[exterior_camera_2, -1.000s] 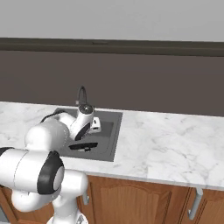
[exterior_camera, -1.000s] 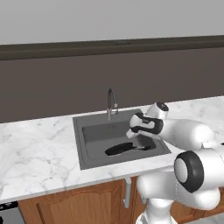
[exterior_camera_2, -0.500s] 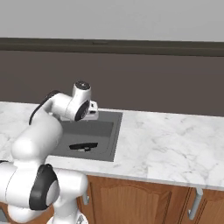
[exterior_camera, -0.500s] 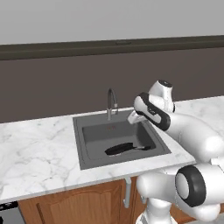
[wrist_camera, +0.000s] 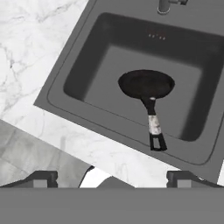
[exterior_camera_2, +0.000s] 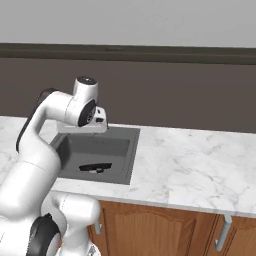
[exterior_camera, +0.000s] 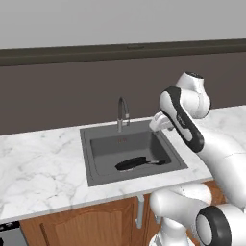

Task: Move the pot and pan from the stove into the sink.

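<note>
pan: lies tilted in the sink, frame centre, handle toward the lower right
gripper: bottom edge, jaws wide, empty

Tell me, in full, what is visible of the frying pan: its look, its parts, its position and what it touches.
The pan is shallow, round and black, matte like dark metal, and looks empty. One long straight handle leaves the bowl; its middle looks pale grey, perhaps a reflection, and its end has an open loop. The pan lies tilted in the sink, near the middle, with its handle pointing away from the faucet side. Nothing else touches it; the open gripper is above, apart from it.
</note>
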Robot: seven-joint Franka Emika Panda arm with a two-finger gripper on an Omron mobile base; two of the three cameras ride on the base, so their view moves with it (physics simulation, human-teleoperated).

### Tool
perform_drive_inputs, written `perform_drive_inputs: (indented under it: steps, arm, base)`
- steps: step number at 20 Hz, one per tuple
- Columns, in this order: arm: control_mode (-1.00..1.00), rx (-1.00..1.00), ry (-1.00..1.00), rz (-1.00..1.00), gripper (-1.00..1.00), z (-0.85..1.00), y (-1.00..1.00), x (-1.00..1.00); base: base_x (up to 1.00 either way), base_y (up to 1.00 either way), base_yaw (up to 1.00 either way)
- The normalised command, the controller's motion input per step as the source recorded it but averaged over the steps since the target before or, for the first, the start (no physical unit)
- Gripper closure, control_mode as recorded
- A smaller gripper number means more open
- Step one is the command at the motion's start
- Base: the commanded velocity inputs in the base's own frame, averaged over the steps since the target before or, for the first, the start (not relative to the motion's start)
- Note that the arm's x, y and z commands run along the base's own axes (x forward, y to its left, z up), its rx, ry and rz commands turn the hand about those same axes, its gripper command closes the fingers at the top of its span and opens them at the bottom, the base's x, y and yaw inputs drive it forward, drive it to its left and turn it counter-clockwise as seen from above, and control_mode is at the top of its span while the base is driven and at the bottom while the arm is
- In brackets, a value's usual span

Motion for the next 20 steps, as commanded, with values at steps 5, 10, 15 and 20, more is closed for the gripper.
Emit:
perform_drive_inputs:
  steps: [5, 10, 15, 20]
  arm:
    - [-1.0, -0.03, -0.03, 0.09, -1.0, 0.45, 0.0, -1.0]
    - [-1.0, -0.03, -0.28, 0.08, -1.0, 0.19, 0.0, -0.78]
    - [-1.0, -0.03, -0.41, 0.07, -1.0, 0.13, 0.0, -0.62]
    - [-1.0, -0.01, -0.35, 0.03, -1.0, 0.08, 0.0, -0.39]
  base:
    - [0.0, 0.0, 0.0]
    - [0.0, 0.0, 0.0]
    - [0.0, 0.0, 0.0]
    - [0.0, 0.0, 0.0]
